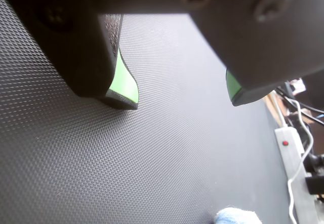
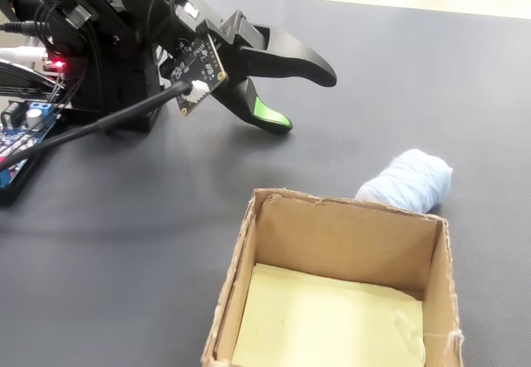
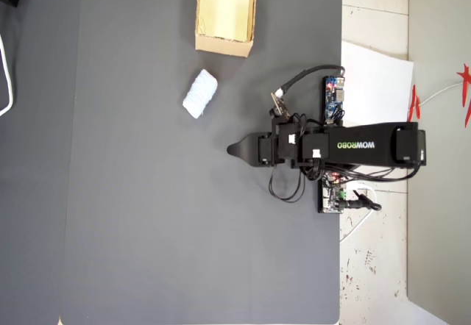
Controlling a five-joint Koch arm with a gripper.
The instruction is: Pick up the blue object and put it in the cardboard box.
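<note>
Wrist view. The hand [image 1: 182,102] fills the upper half of the frame, its two dark jaws spread with a clear gap of bare mat between them; each jaw carries a green pad [image 1: 125,82] on its inner face. Nothing lies between the jaws. Below them runs the dark textured mat [image 1: 101,158] that covers the surface. The blue object [image 1: 237,216] shows only as a pale blue tuft at the bottom edge, below the hand and a little to the right of the gap, apart from both jaws. A white power strip [image 1: 292,158] with a red switch and loose cables lies past the mat's right border.

Fixed view. The hand [image 2: 307,101] reaches in from the upper left, jaws parted: the upper jaw is a long dark curved finger, the lower one a shorter jaw with a green tip close to the mat. The blue object [image 2: 406,181] rests on the mat to the right of and below the hand, well apart from it, and just beside the far wall of the cardboard box [image 2: 236,284]. The box stands open in the foreground, below the hand, with a pale yellow floor inside and nothing on it.

Overhead view. The arm [image 3: 353,147] lies horizontally with the hand [image 3: 237,149] pointing left. The blue object [image 3: 199,94] sits on the mat above and to the left of the hand, between the hand and the cardboard box [image 3: 224,44], which stands at the mat's top edge. Object and box are near each other but not touching.
</note>
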